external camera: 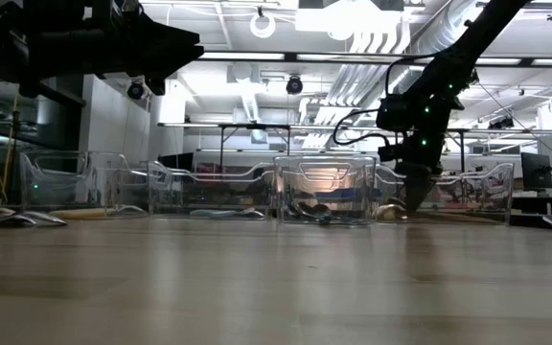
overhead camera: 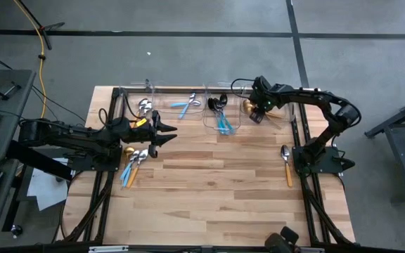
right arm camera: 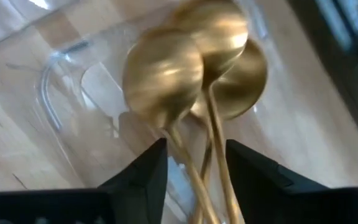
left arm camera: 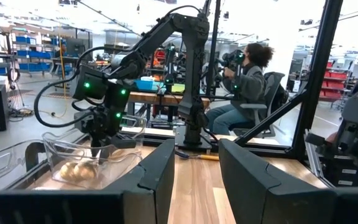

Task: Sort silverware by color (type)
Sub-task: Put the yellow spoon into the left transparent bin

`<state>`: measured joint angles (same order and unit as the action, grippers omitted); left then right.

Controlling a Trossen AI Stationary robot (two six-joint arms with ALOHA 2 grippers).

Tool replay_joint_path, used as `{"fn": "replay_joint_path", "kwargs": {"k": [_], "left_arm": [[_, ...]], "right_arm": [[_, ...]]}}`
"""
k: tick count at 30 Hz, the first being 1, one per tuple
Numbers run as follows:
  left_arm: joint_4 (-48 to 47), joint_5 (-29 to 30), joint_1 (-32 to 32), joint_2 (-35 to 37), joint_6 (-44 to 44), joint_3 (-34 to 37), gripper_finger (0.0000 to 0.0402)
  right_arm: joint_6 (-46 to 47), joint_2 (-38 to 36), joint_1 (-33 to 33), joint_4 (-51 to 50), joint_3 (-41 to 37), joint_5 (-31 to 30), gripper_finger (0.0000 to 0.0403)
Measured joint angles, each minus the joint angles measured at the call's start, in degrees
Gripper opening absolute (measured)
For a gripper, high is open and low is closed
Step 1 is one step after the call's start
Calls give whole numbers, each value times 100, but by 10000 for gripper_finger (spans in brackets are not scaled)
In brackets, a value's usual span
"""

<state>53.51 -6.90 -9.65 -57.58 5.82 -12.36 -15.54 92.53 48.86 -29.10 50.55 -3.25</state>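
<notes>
My right gripper (right arm camera: 196,177) points steeply down over the rightmost clear bin (overhead camera: 260,105) at the table's far edge, fingers apart. Gold spoons (right arm camera: 229,59) lie in that bin, bowls away from the fingers. One more gold spoon (right arm camera: 163,78) is blurred, and its thin handle runs back through the gap between the fingers; I see no grip on it. My left gripper (overhead camera: 166,133) hovers open and level over the table's left half, with nothing between its fingers (left arm camera: 160,177). In the left wrist view, the right gripper (left arm camera: 101,144) stands above the gold spoons (left arm camera: 79,169).
Three more clear bins hold silver spoons (overhead camera: 144,107), light-blue-handled pieces (overhead camera: 186,105) and black, blue-handled pieces (overhead camera: 221,116). Several loose spoons (overhead camera: 133,165) lie under the left arm. An orange-handled spoon (overhead camera: 287,165) lies by the right arm's base. A person (left arm camera: 244,81) sits beyond the table.
</notes>
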Motion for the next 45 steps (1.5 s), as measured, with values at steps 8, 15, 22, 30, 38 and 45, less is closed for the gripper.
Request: {"fn": "replay_joint_path", "kwargs": {"k": [8,15,22,30,38,45], "left_arm": [[-15,0,-2,0,-52,2,117],[-38,0,-2,1,-51,2,117],[-119,1,0,2,-50,2,117],[-119,0,-1,2,-49,2,117],[-134,0,0,2,-250,2,117],[-145,2,-1,2,-352,2,117]], "right_arm": [[-44,-249,2,-816,741,-698,169],[91,-1205,-4,-1014,1000,-201,169],[654,-2587,-352,-329,-42,947,169],[1844,-3735,-1885,3880,-2398,1688,169],[1818,-3408,-2986,7699,-3480,1679,169],[1520,-3316,-3252,7877,-3390,1675,169]]}}
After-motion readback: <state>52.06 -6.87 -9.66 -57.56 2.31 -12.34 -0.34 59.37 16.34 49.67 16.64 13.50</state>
